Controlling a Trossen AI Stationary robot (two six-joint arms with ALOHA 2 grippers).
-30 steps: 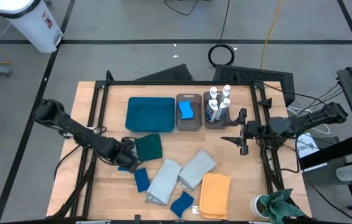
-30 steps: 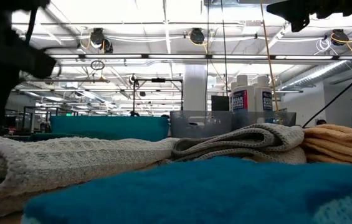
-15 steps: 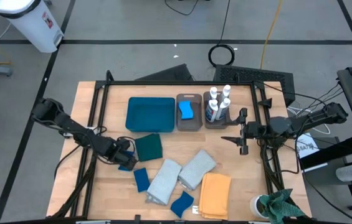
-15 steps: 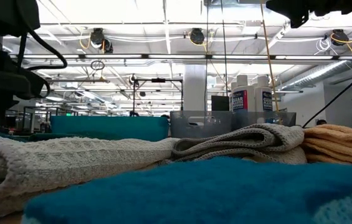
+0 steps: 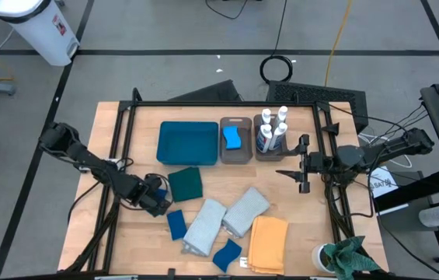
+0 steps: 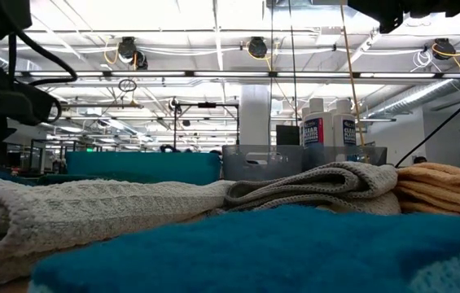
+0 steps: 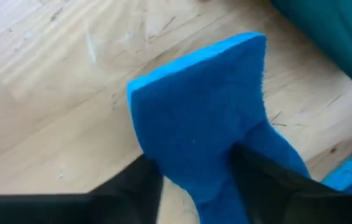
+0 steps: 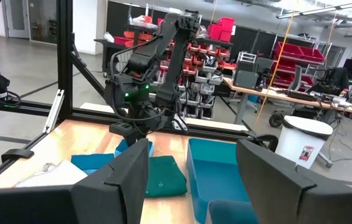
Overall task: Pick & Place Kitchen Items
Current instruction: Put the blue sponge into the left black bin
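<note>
Left end effector (image 7: 191,177) is closing on a blue sponge (image 7: 207,118), fingers either side of its near end, the sponge still resting on the table (image 5: 102,233); in the high view it sits just beside the dark teal cloth (image 5: 185,184). Prob. to be lifted and carried toward the sponge bin (image 5: 235,141), which already has 1 sponge in it. 2 more sponges (image 5: 175,225) lie near the grey cloths (image 5: 235,214). Right end effector (image 5: 303,165) waits w/ fingers spread, empty, near the bottles (image 5: 272,128), clear of the left arm's path.
</note>
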